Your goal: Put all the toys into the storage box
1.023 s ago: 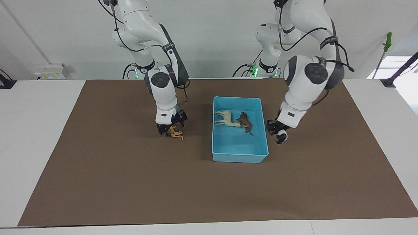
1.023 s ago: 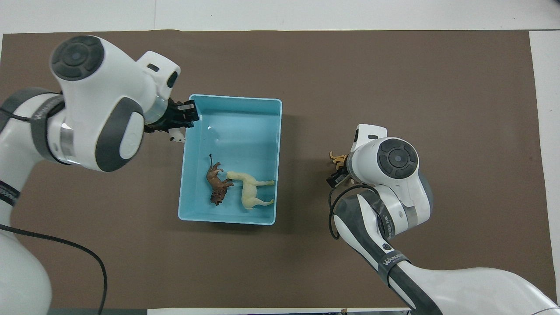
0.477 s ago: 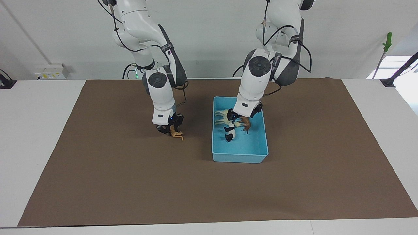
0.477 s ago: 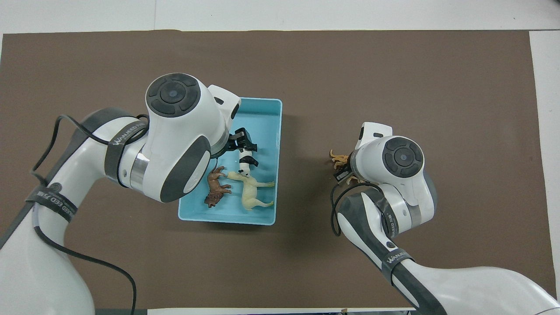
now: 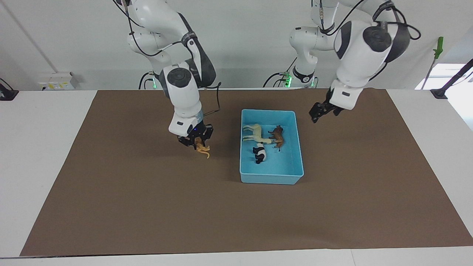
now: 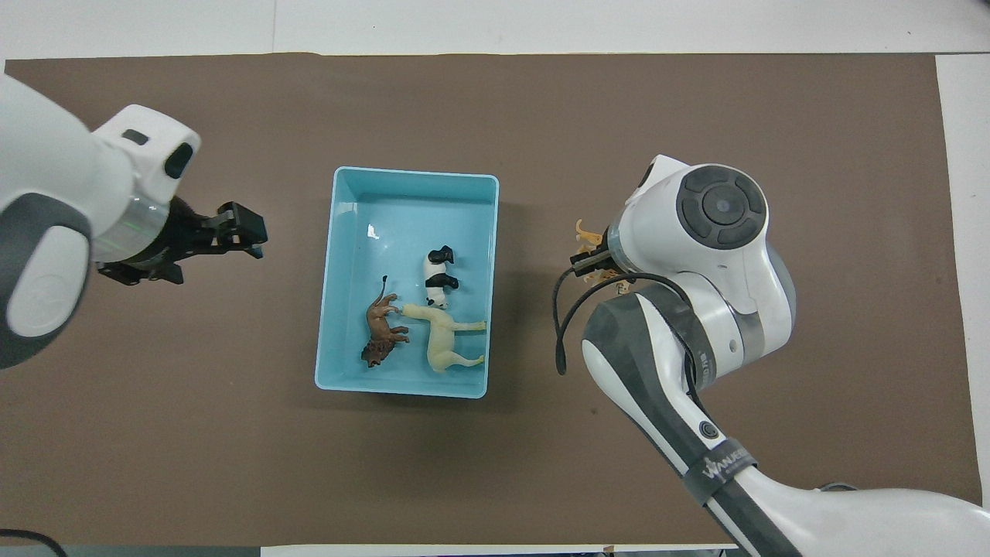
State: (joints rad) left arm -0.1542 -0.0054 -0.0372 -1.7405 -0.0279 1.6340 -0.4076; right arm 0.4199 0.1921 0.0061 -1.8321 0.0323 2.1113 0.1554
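The light blue storage box [image 5: 271, 181] [image 6: 402, 391] lies mid-mat. In it lie the cream-yellow horse [image 5: 255, 135] [image 6: 445, 340], the brown lion [image 5: 278, 137] [image 6: 380, 340] and the black-and-white panda [image 5: 259, 153] [image 6: 438, 278]. My right gripper [image 5: 196, 143] [image 6: 592, 263] is shut on the orange tiger [image 5: 202, 149] [image 6: 588, 232]. It holds the tiger just above the mat, beside the box toward the right arm's end. My left gripper [image 5: 316, 115] [image 6: 251, 232] is open and empty, raised over the mat beside the box toward the left arm's end.
A brown mat [image 5: 147, 207] [image 6: 696, 116] covers most of the white table [image 5: 37, 147]. A green-handled tool [image 5: 438, 48] stands off the table at the left arm's end.
The left gripper carried the panda over the box, let it go inside, then rose and drew back out toward its own end. The right gripper lifted the tiger slightly.
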